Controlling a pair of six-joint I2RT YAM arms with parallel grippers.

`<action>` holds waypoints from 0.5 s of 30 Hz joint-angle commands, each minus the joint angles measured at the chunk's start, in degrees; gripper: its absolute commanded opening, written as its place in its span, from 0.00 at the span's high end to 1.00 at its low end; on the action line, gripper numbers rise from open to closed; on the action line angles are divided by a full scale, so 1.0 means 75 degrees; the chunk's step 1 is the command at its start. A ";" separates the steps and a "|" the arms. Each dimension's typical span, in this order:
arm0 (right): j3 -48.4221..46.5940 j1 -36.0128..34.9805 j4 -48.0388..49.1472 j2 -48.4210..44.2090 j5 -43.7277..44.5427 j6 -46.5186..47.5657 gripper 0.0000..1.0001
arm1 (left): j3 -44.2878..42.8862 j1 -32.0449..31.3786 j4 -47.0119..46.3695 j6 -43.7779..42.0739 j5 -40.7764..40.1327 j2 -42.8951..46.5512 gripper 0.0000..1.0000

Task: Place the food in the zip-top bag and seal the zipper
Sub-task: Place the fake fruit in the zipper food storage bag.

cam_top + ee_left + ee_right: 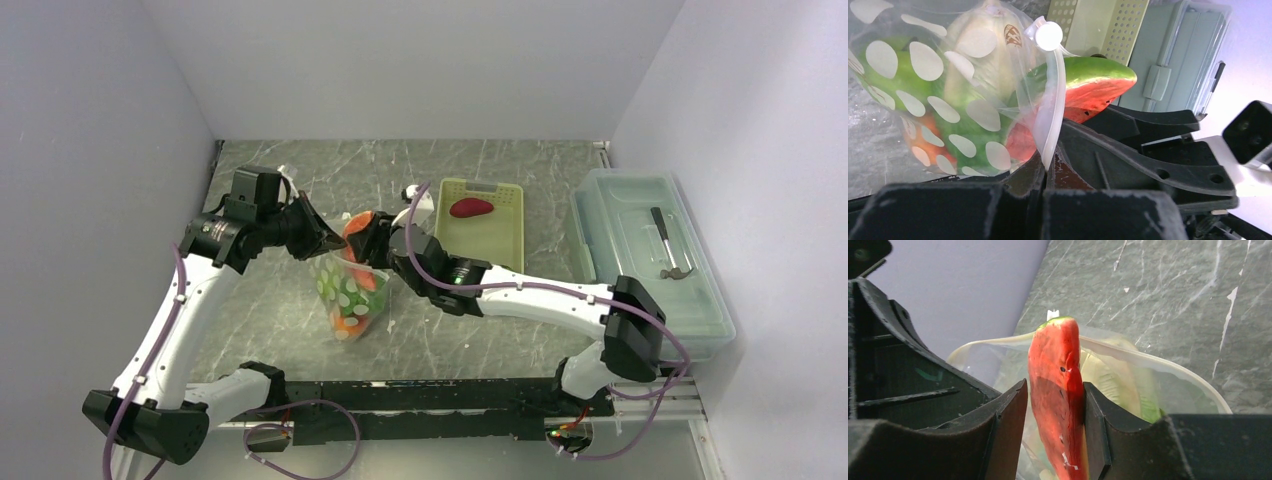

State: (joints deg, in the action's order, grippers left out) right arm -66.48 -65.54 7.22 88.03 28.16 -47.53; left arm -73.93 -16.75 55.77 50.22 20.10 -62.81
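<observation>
The zip-top bag, clear with white dots, hangs upright with green and orange food inside. My left gripper is shut on the zipper at the bag's mouth edge, its jaws pinching the whitish strip. A red slice with a green rind stands on end in the open mouth of the bag. My right gripper is open around the slice: one finger touches it, and the other stands a little apart. Pale lettuce shows inside the bag behind it.
A yellow-green basket stands right of the bag with one red piece of food in it. A clear lidded box with a small tool on top sits at the far right. Grey walls close in the table's left, back and right sides.
</observation>
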 commanded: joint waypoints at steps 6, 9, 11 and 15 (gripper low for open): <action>-0.0150 0.0219 -0.0534 -0.0722 -0.0111 0.0709 0.48 | -0.0246 -0.0022 -0.0328 -0.0780 0.0837 0.0081 1.00; -0.0182 0.0347 -0.0710 -0.0792 -0.0345 0.0964 0.46 | -0.0243 -0.0016 -0.0404 -0.0958 0.1046 0.0077 1.00; -0.0219 0.0501 -0.0813 -0.0802 -0.0624 0.1151 0.46 | -0.0244 -0.0016 -0.0407 -0.1085 0.1126 0.0071 1.00; -0.0262 0.0933 -0.0922 -0.0735 -0.1604 0.1265 0.47 | -0.0257 -0.0016 -0.0421 -0.1366 0.1397 0.0066 1.00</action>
State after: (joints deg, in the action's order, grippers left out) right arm -66.48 -61.30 1.39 83.96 23.51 -40.84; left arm -73.93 -16.75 55.55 43.38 25.96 -62.76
